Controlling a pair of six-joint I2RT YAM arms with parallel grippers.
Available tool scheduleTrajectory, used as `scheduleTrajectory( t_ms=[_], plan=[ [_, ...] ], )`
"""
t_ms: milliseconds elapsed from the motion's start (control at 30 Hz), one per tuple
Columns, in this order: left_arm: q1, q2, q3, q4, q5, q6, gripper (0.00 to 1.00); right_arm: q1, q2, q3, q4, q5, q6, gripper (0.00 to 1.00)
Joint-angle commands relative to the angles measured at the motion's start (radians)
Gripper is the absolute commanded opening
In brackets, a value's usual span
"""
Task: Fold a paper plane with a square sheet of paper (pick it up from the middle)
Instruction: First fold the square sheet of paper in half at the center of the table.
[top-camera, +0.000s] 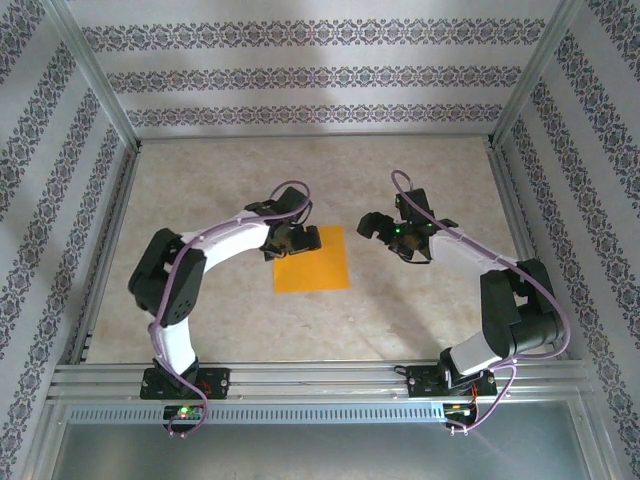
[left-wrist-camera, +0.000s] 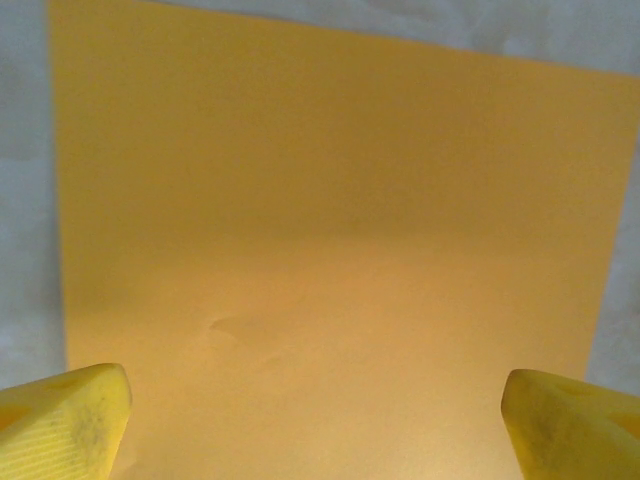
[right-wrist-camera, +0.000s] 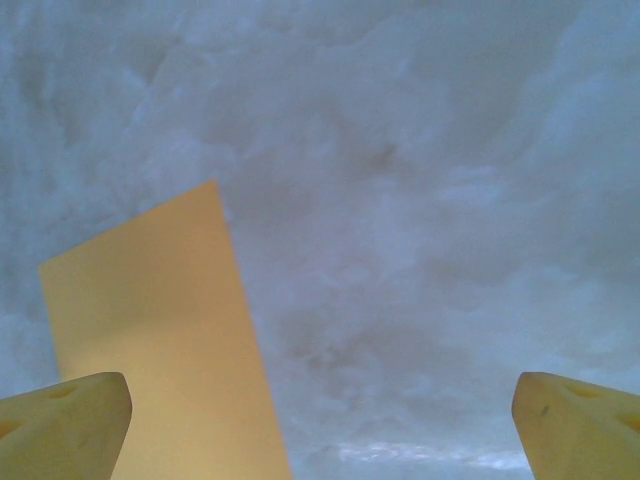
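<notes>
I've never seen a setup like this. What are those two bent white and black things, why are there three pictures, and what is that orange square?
The two bent things are robot arms, bolted at the near edge of a table. Each ends in a two-finger gripper. The wide picture comes from a fixed camera above and behind them. The other two come from small cameras on the wrists, so the yellow shapes in their bottom corners are the fingers themselves.

The orange square is the square sheet of paper, lying flat and unfolded. The left gripper is over its far left corner, jaws wide apart, and its camera looks straight down on the sheet. The right gripper is open too, off to the paper's right. Nothing is held.
</notes>
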Motion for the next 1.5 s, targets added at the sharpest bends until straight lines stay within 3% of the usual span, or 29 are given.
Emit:
scheduleTrajectory(
  t_ms=[0,133,467,1367,1467],
  plan=[
    [-0.047,0.081,0.119,-0.191,-0.049,0.019,0.95,-0.039,0.025,-0.001,-0.020,-0.002,-0.096,0.98],
    [-0.056,0.162,0.191,-0.199,-0.005,-0.001,0.92,-0.072,0.058,0.012,-0.007,-0.046,-0.093,0.98],
    [-0.102,0.300,0.357,-0.332,-0.049,0.029,0.87,-0.078,0.096,0.031,0.015,-0.092,-0.088,0.97],
    [-0.102,0.379,0.263,-0.299,-0.079,-0.027,0.77,-0.069,0.079,0.030,0.022,-0.099,-0.064,0.95],
    [-0.102,0.370,0.263,-0.292,-0.075,-0.028,0.72,-0.068,0.076,0.028,0.022,-0.099,-0.062,0.95]
  ],
)
